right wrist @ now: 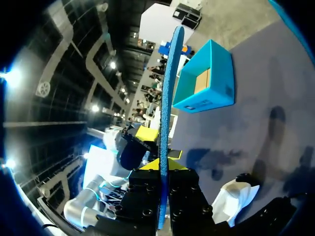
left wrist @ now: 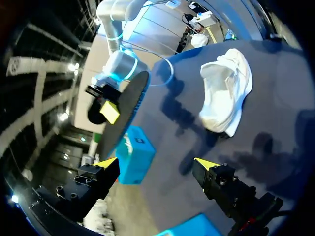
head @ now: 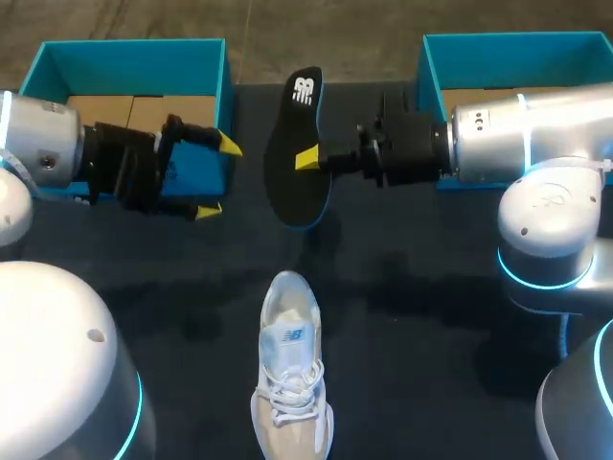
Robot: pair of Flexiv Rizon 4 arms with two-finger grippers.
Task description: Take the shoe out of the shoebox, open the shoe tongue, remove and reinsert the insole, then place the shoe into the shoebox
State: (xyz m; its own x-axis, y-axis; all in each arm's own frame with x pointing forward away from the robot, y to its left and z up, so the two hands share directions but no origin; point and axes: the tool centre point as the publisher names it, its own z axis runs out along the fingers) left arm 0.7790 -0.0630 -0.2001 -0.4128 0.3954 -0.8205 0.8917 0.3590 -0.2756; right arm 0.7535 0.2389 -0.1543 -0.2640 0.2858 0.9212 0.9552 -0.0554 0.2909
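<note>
- Progress: the shoe [head: 290,369] stands on the bench [head: 412,316], outside both boxes. Its insole [head: 287,187] is out, so reinsertion and boxing apparently remain.
- Right tool [head: 308,158]: clamped on the insole, held between the left shoebox [head: 134,56] and the right shoebox [head: 517,46].
- Left tool [head: 220,178]: fingers apart, empty.
- Materials: thin black insole with a blue foam edge; pale laced shoe; teal card boxes.

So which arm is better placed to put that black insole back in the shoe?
Probably the right: the right gripper holds the insole beyond the shoe. The left gripper is open and empty beside a shoebox.
</note>
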